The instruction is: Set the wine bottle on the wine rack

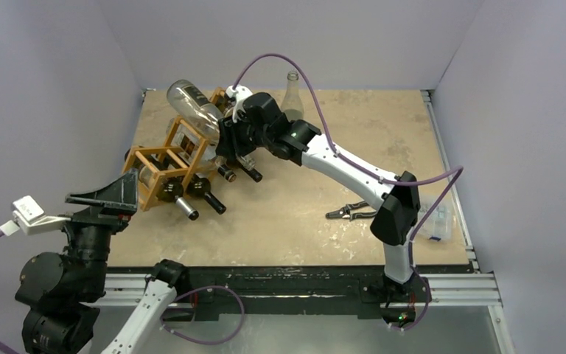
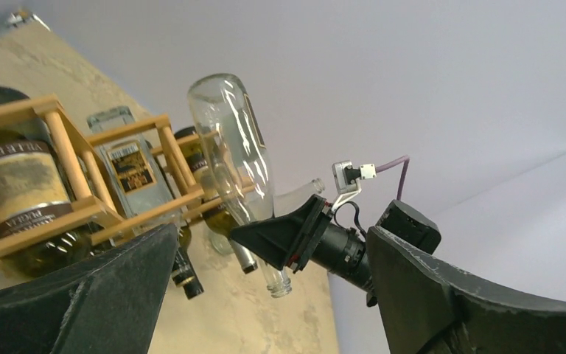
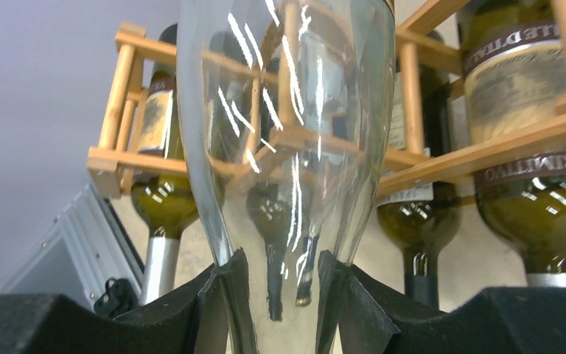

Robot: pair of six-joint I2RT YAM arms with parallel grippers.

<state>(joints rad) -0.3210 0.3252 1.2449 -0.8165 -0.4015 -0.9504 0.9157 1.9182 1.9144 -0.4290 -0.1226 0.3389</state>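
Observation:
A clear, empty wine bottle is held tilted above the back of the wooden wine rack, base up and to the left, neck down toward the front. My right gripper is shut on its shoulder and neck. In the right wrist view the bottle sits between the fingers, with the rack right behind it. My left gripper is open and empty at the rack's near left corner. Its view shows the bottle, the rack and the right gripper.
Several dark and clear bottles lie in the rack's cells, necks pointing toward the front. Another clear bottle stands upright at the back. A pair of pliers and a plastic box lie at the right front.

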